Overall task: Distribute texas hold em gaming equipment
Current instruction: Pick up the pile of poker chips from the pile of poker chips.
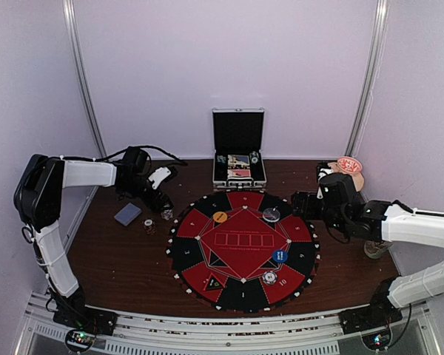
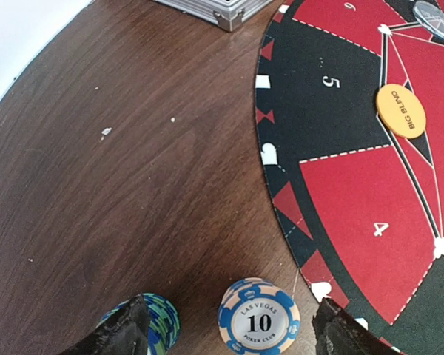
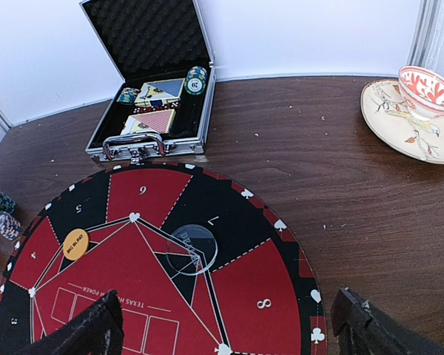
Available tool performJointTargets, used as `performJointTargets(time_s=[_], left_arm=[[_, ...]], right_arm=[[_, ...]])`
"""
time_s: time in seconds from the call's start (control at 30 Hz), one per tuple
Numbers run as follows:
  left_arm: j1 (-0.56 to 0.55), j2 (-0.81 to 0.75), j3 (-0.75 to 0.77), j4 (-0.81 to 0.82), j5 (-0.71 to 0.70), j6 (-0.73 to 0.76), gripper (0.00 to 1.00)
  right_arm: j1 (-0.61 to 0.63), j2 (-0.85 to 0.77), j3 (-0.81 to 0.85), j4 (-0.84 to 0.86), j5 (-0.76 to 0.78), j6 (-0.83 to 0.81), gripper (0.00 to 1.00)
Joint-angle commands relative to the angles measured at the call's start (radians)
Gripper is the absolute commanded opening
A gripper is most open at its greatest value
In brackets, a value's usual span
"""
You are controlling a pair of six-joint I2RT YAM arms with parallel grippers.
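- The "10" chip stack [image 2: 259,323], blue and white at the rim, stands on the table [image 2: 133,185] just off the left edge of the mat [image 2: 340,96], near the segment marked 4. A teal-edged stack [image 2: 163,319] stands just beside it, on the side away from the mat.
- These chips look hard, smooth and dense. A stack is loose and likely to shear, so I would grip it low across the rim and squeeze squarely.
- The left hand [image 2: 231,307] is spread with one finger on each side of the "10" stack, and neither appears to touch it. The outer finger stands right by the teal-edged stack and could knock it.
- A grey-blue card deck [image 1: 127,214] lies flat further left of the mat. Cards are thin and slippery and probably fan out, so the long edges are the best hold.
- On the mat lie an orange disc [image 2: 401,111], a clear disc [image 3: 191,248], a blue disc [image 1: 280,256] and one chip [image 1: 269,277].
- Just beyond the mat's far edge the metal case [image 3: 103,151] stands open. It holds two card packs [image 3: 159,92], teal chips [image 3: 196,78] and small red pieces I cannot identify.
- The right hand [image 3: 228,303] is spread and empty above the mat's right half.
- Off the mat's far right, a red-white cup [image 3: 427,87] sits on a saucer [image 3: 399,129].
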Motion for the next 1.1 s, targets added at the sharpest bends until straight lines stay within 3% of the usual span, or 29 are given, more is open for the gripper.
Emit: performJointTargets(time_s=[0.0, 0.23, 1.07], left_arm=[[0.007, 0.001, 0.003, -0.021, 0.029, 0.030, 0.76], [0.008, 0.014, 0.006, -0.036, 0.029, 0.040, 0.70], [0.004, 0.054, 0.011, -0.056, 0.036, 0.070, 0.70]], right_arm=[[-0.006, -0.009, -0.009, 0.016, -0.003, -0.011, 1.00], [-0.006, -0.011, -0.009, 0.015, -0.005, -0.012, 1.00], [-0.006, -0.012, -0.010, 0.016, -0.006, -0.013, 0.99]])
